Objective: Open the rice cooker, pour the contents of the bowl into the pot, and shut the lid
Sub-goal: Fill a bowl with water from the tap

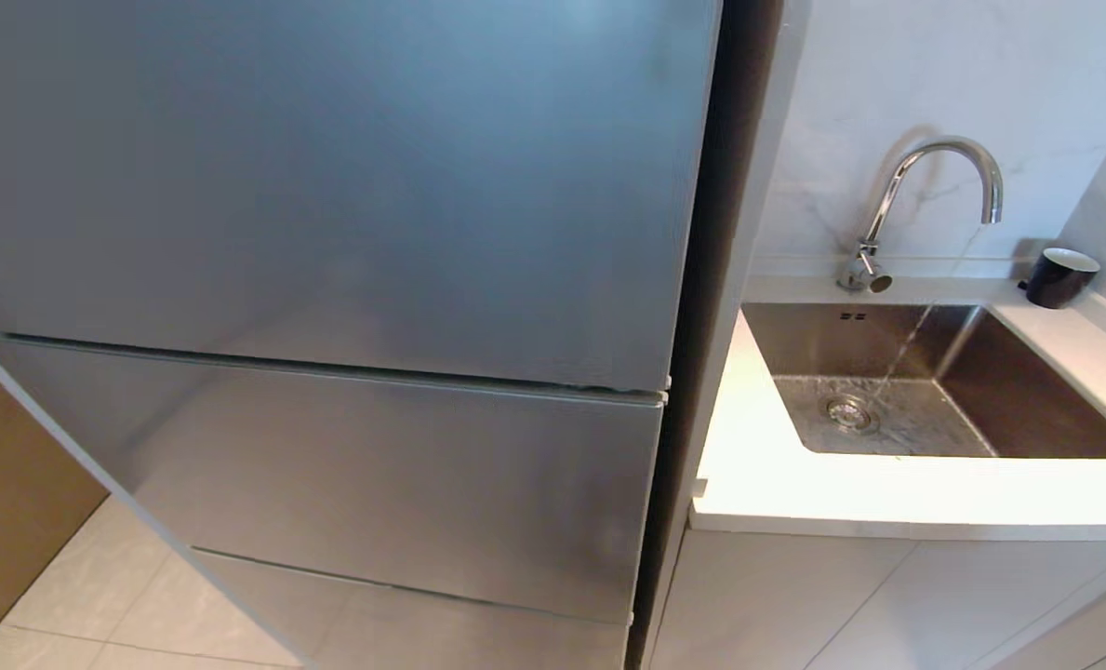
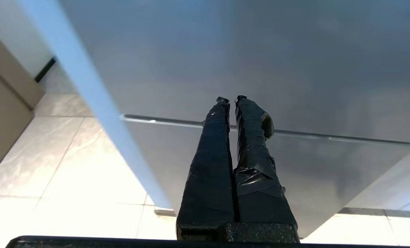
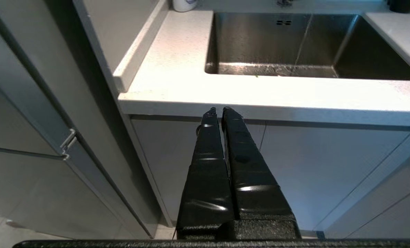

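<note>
Water point(image 1: 906, 349) from faucet point(image 1: 943, 181) into steel sink point(image 1: 1027, 400); black cup point(image 1: 1059, 276) beside.

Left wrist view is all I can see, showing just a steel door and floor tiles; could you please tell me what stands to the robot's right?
Observer: A white counter with a steel sink set into it stands right of the fridge.
Operator: Thank you. Is the tap off?
Observer: No, the tap is running; a thin stream of water falls towards the drain.
</note>
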You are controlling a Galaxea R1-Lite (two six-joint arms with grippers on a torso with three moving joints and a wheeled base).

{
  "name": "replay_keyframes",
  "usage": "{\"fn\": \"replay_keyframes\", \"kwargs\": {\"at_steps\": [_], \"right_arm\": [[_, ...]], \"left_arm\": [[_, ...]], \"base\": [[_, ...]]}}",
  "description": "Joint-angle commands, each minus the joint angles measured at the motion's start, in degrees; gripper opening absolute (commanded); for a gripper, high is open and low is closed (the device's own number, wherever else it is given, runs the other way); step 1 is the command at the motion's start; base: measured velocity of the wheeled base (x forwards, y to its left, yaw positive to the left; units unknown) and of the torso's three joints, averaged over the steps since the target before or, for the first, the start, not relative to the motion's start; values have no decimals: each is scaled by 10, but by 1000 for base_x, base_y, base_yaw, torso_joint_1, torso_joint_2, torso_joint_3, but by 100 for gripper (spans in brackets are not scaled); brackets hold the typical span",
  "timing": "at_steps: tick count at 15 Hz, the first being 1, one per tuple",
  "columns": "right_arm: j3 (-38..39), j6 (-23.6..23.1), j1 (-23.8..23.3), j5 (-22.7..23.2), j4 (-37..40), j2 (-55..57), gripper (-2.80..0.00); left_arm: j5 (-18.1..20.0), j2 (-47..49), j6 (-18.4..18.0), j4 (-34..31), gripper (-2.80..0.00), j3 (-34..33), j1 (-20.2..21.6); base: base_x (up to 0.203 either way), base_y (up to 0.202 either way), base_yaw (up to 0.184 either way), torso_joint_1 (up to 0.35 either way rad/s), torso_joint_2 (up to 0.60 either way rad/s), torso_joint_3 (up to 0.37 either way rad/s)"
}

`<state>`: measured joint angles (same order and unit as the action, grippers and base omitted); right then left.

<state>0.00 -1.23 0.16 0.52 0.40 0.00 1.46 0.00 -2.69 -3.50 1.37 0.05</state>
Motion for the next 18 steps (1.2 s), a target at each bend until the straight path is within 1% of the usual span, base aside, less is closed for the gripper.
{"fn": "replay_keyframes", "kwargs": {"at_steps": [1,11,13,18], "right_arm": [[1,0,0,0,0,0,-280],[1,0,0,0,0,0,-280],[1,0,0,0,0,0,-280],[1,1,0,-1,0,0,-280]], "left_arm": [[0,1,0,0,-280,0,0],[0,1,0,0,-280,0,0],[0,1,0,0,-280,0,0],[0,1,0,0,-280,0,0]], "base": [[0,0,0,0,0,0],[0,0,0,0,0,0],[0,-126,4,5,1,1],[0,-189,-1,2,2,7]]}}
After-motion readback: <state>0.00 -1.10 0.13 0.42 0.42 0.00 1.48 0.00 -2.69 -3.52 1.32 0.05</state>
